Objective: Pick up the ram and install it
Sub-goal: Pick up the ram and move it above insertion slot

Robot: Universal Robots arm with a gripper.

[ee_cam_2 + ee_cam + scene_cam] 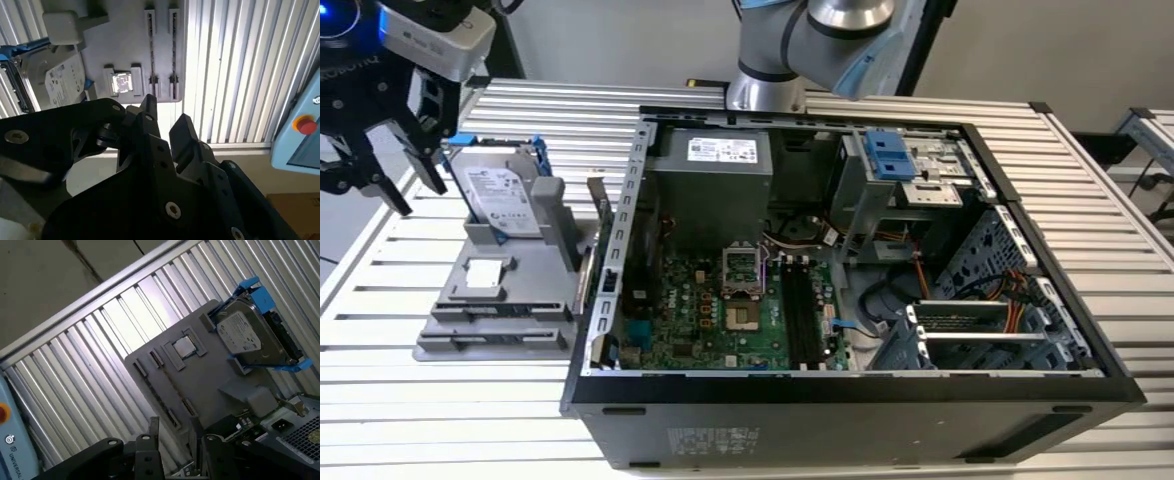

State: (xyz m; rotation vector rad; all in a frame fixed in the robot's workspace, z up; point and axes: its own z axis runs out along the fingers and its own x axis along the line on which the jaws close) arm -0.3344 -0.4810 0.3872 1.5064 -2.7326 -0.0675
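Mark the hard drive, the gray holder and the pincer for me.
hard drive [500, 195]: exterior view, on its labelled silver face.
gray holder [534, 288]: exterior view, on a bare part of its flat base.
pincer [165, 111]: second wrist view, midway between its open fingertips.

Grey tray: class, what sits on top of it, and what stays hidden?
A hard drive stands upright on it; a small pale square lies in a pocket. The drive hides the tray behind it.

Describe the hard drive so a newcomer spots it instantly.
Find the open computer case. Beside it, at the exterior view's left, sits a grey tray; the hard drive stands upright on it. Nothing else there is a silver box with blue rails.
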